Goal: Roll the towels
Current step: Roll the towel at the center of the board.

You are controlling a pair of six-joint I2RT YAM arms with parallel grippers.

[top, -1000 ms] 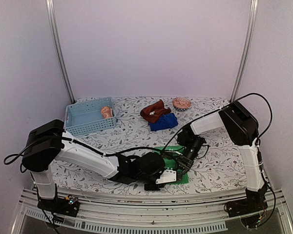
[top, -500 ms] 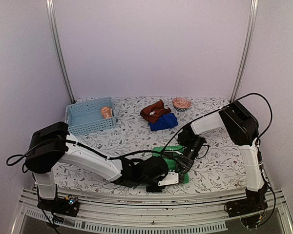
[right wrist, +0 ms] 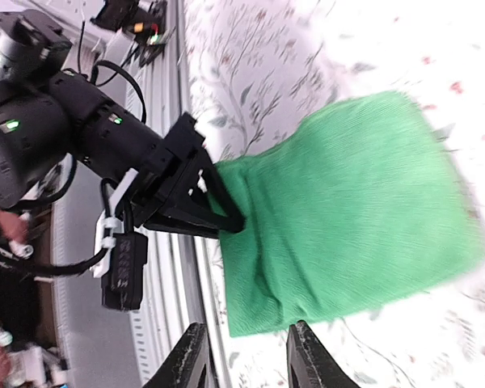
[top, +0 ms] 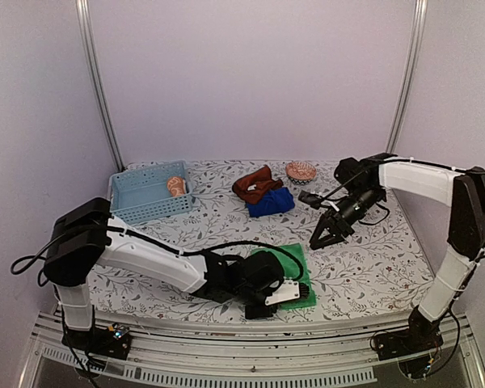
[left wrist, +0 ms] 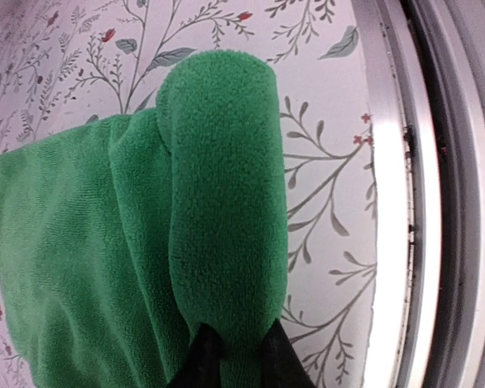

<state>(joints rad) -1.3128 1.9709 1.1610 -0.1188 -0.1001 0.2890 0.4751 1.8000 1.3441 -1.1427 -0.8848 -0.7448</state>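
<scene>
Left jaws: closed on one end of the roll forming in the plain green cloth towel (left wrist: pixel 218 202).
Right jaws: open and empty, raised over the flower-patterned bench (top: pixel 364 275), just off the towel's right side.
Towel: at the bench's near edge, the near side rolled, the rest flat.
Doing it well: likely turn evenly and keep the roll tight, so it neither slackens nor skews.

Top view: high up and behind, looking down on the whole tabletop (top: pixel 372 275). Left wrist: very close to the green towel (left wrist: pixel 218 202). Right wrist: farther off, same towel.
</scene>
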